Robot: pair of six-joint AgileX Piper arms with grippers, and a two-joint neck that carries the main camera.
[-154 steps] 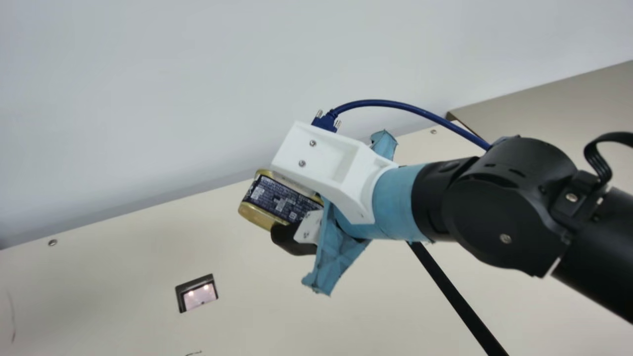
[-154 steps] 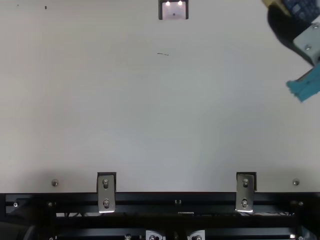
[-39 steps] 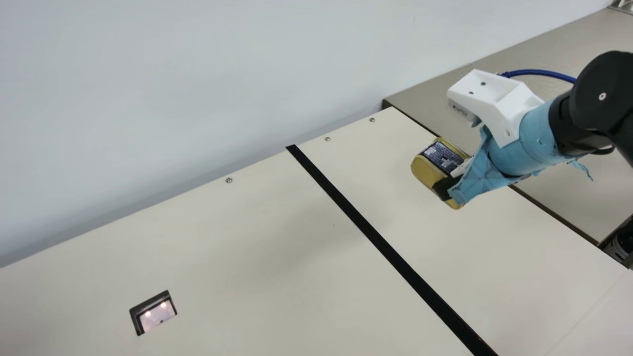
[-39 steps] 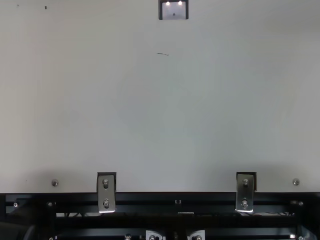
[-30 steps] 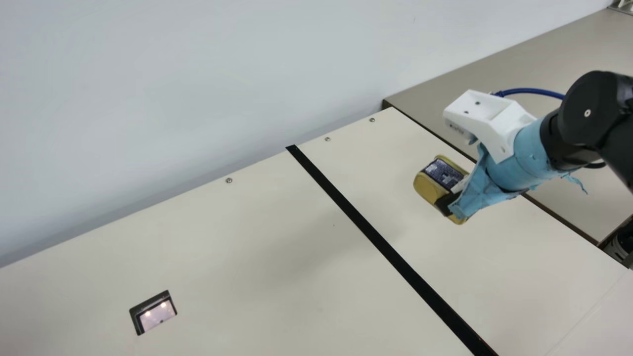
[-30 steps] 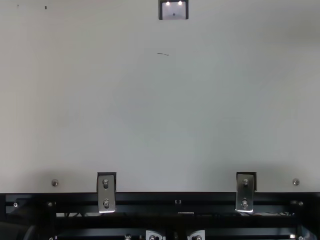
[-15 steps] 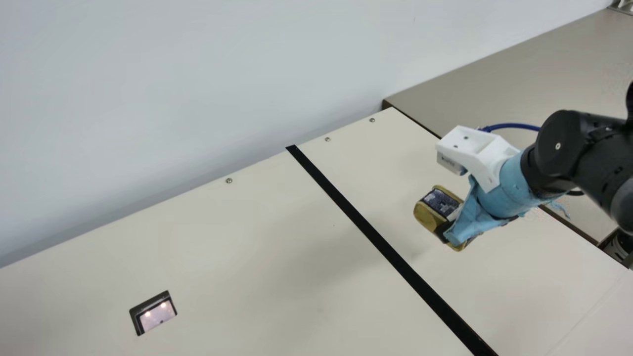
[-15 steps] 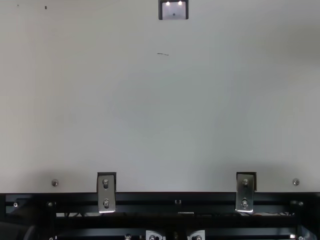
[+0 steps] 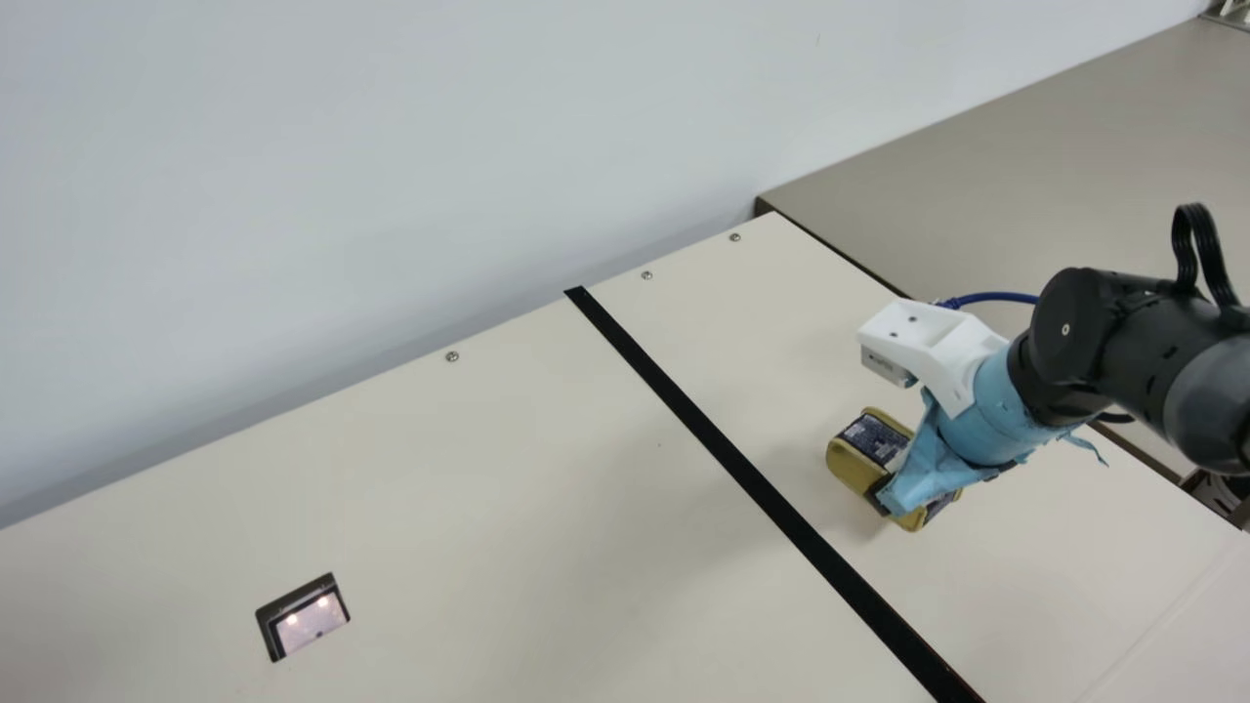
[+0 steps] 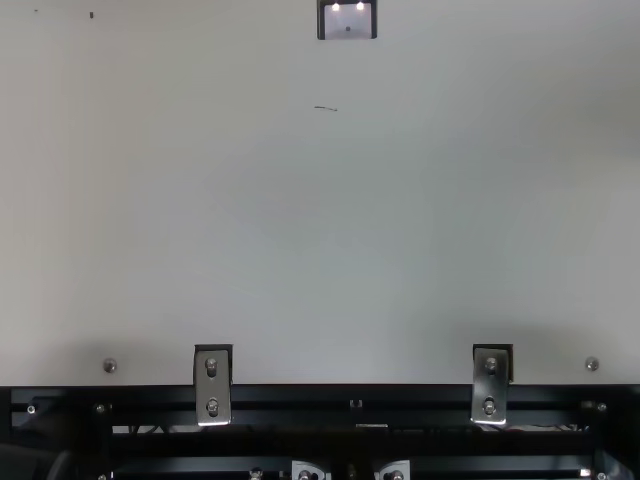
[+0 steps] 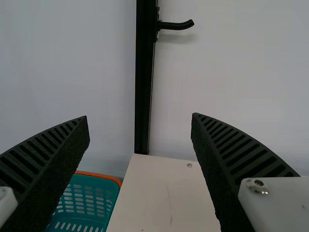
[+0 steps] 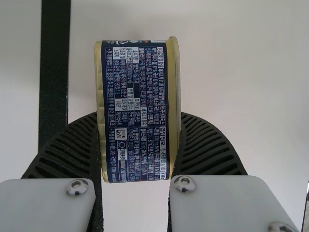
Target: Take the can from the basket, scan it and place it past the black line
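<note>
The can (image 12: 173, 72) carries a dark blue label (image 12: 136, 106) of dense print, seemingly too small to read reliably.

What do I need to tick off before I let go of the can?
1. Can held by the right end effector: ok, clamped on both sides.
2. Can past the black line: ok, wholly on the far right side in the main view.
3. Can seated on the table: cannot tell; it looks low, but contact is not clear.
4. Scan registered: cannot tell; the lit window gives no readout.
5. Left end effector out of the way: ok, open, with the basket beyond it.
</note>
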